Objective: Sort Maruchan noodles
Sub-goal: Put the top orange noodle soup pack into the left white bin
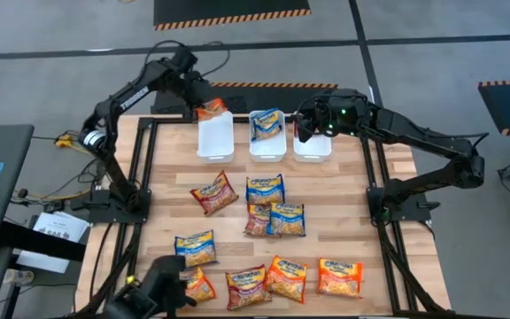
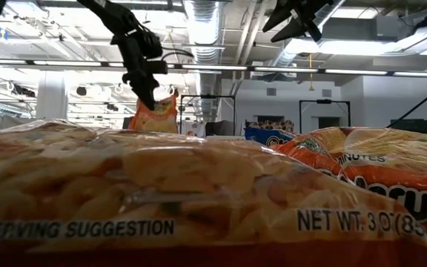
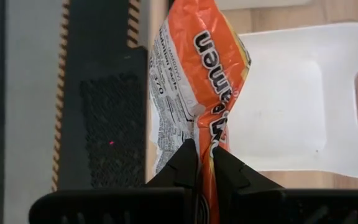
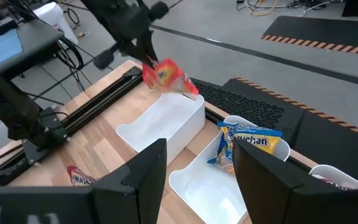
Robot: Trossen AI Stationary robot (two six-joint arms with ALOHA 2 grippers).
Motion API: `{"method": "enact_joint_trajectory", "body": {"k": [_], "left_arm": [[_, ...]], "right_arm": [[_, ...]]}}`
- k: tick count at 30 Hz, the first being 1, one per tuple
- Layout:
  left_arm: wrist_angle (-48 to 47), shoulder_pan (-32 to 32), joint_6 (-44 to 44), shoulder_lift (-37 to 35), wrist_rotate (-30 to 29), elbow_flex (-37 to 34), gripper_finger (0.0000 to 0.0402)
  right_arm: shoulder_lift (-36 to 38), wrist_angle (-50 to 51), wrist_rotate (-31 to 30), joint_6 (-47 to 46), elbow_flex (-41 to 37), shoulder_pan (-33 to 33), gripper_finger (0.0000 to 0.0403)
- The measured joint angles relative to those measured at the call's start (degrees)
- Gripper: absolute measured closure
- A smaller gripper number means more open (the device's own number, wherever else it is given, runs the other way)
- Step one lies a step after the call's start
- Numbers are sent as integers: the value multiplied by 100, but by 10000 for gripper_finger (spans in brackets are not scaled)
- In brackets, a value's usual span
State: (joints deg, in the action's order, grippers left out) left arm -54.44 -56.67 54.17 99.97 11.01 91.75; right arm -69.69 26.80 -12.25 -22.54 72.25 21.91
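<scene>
A: What carries everything here?

B: A wooden surface [image 1: 343, 190]. Three white bins stand in a row at its far edge: the left bin [image 1: 214, 137], the middle bin [image 1: 267, 140] and the right bin [image 1: 312, 146]. Loose Maruchan noodles [image 1: 265, 189] lie scattered over the near half, orange, blue and dark red packets mixed, some overlapping.

A: And the arms?

B: The left end effector [image 3: 202, 163] hangs over the far rim of the left bin, pinched tight on the edge of an orange packet [image 3: 201, 68]. The packet dangles below it, partly over the bin and partly over its rim. The right end effector [image 4: 194, 168] hovers above the right bin with its fingers partly open and nothing between them.

A: Anything sorted already?

B: A blue packet [image 4: 248, 144] leans inside the middle bin. The right bin's contents are hard to read under the arm.

A: How do these packets handle?

B: I'd judge them light. The wrapper is thin, glossy film, so likely slippery, and it creases where the fingers bite. The noodle block inside is probably stiff but brittle, so squeezing the middle risks cracking it.

A: So where to grip?

B: At the sealed end flap, as the left arm does. The packet hangs free and swings, so letting go directly over the bin's open middle seems safest.
</scene>
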Motion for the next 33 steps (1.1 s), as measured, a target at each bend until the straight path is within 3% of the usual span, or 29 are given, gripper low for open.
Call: {"method": "enact_joint_trajectory", "body": {"k": [11,23,29,33], "left_arm": [[100,349,212,146,-332,-2,399],[189,412,-387,586,-675,-2,399],[519,366,-537,713,-39,-2,399],[545,413,-587,817,-157,-2,399]], "right_arm": [[0,130,0,-10,0,-2,196],[0,158,7,-9,0,-20,196],[0,159,14,-9,0,-59,196],[0,161,17,-9,0,-59,196]]}}
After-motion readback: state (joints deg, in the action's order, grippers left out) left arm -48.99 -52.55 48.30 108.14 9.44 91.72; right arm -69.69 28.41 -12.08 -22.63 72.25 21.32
